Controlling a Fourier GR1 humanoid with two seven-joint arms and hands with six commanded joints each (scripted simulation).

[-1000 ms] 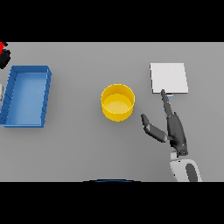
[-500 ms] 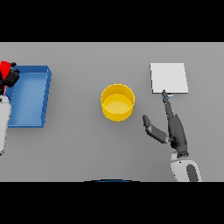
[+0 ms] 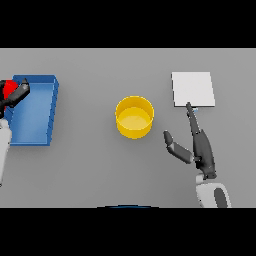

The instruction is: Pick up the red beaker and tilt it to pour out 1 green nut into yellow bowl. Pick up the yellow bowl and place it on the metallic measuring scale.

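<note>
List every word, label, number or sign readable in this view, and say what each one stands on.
None: no readable text anywhere.
The red beaker in the left hand, the yellow bowl, the blue tray and the metallic measuring scale are all plain.
The scale shows no display or digits.

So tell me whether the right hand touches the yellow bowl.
Apart. The head view shows bare table between the right hand and the yellow bowl.

L hand (image 3: 16,95) grips red beaker (image 3: 8,89) over blue rectangular tray (image 3: 35,112); round yellow bowl (image 3: 134,116) mid-worktop; R hand (image 3: 199,145) flat, fingers straight, near square metallic scale (image 3: 193,89).
</note>
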